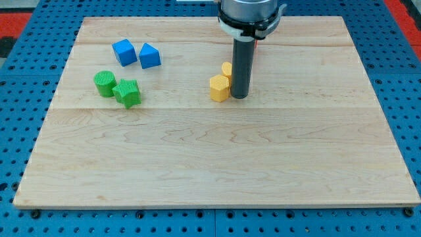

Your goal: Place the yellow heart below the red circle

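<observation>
My tip (239, 97), the lower end of the straight dark rod, rests on the pale wooden surface (217, 164) a little above its middle, toward the view's top. There are no jaws on this arm, so nothing can be told of them spread or pressed together; the rod alone meets the blocks.

Just to the view's left of my tip sits a yellow hexagon-like block (219, 87), touching or nearly touching the rod. Behind it, toward the view's top, a second yellow block (227, 68) peeks out from beside the rod; its shape is mostly hidden, so I cannot tell which of the two is the heart. A sliver of red (255, 47) shows at the rod's right edge near the top, too covered to make out as a circle.

Well apart, at the view's upper left, stand a blue cube (124, 52) and a blue wedge-like block (150, 56) side by side. Below them lie a green cylinder (104, 83) and a green star-like block (128, 93), touching each other.
</observation>
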Robot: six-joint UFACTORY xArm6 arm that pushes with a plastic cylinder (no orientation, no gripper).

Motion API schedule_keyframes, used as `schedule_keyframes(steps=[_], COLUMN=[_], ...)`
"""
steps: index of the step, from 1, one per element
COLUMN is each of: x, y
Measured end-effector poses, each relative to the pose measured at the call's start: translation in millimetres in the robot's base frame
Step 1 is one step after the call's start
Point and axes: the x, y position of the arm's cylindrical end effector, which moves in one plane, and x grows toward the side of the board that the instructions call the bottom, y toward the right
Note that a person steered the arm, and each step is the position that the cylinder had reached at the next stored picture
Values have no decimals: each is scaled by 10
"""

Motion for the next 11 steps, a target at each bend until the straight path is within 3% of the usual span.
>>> schedule_keyframes(steps=[1,3,7,8,9,10,11], x=[2,-373,-451,-357,63,22,-433], y=[-465,-467,-156,-170,-288,-1303,-1711])
